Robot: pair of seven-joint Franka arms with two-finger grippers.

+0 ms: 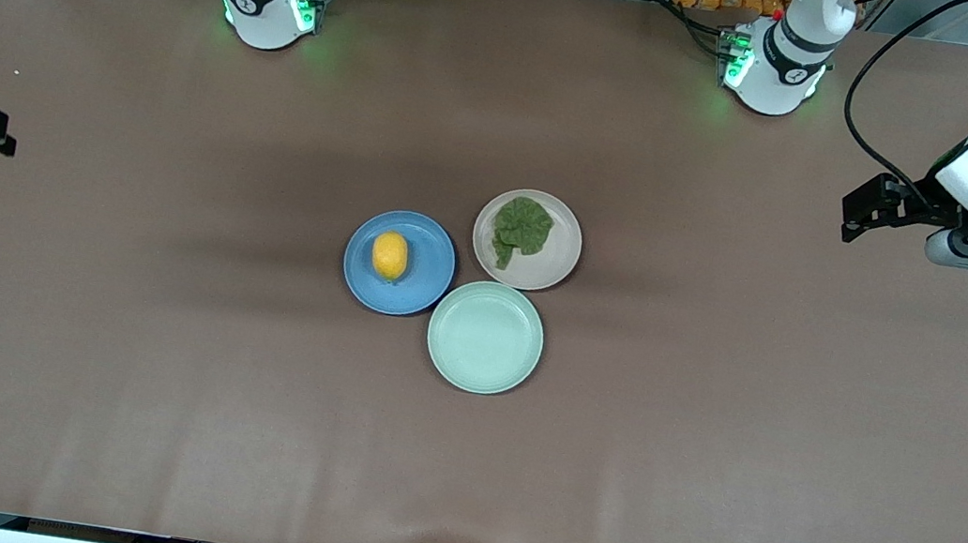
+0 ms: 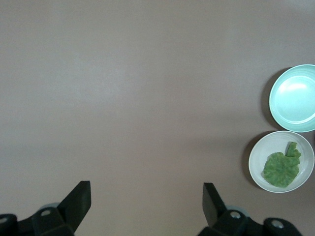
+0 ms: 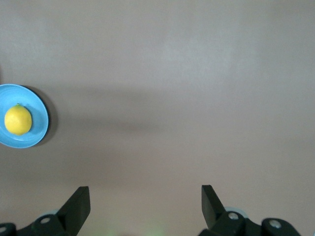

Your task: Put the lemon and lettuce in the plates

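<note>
Right now the lemon (image 1: 390, 255) sits in the blue plate (image 1: 420, 291), just a little off the middle of the front view, and the lettuce (image 1: 520, 229) lies flat in the pale beige-pink plate (image 1: 557, 258) beside it, slightly higher in the frame. The two plates sit close together, and a mint-green plate (image 1: 481, 356) with nothing in it nestles just below them, nearest the front camera; the three form a tight cluster on the brown table (image 1: 150, 357).

Both arms hang well away from this cluster. The left gripper (image 2: 146, 199) is at the right-hand edge of the front view, over bare tabletop at the left arm's end, its fingers (image 2: 78, 199) spread wide with nothing between them. Its wrist view catches the lettuce plate and the mint-green plate at the frame's right margin.

The right gripper (image 3: 145, 201) is at the left-hand edge of the front view, over bare tabletop at the right arm's end, likewise spread apart and holding nothing. Its wrist view shows the lemon in the blue plate at the frame's left margin.
</note>
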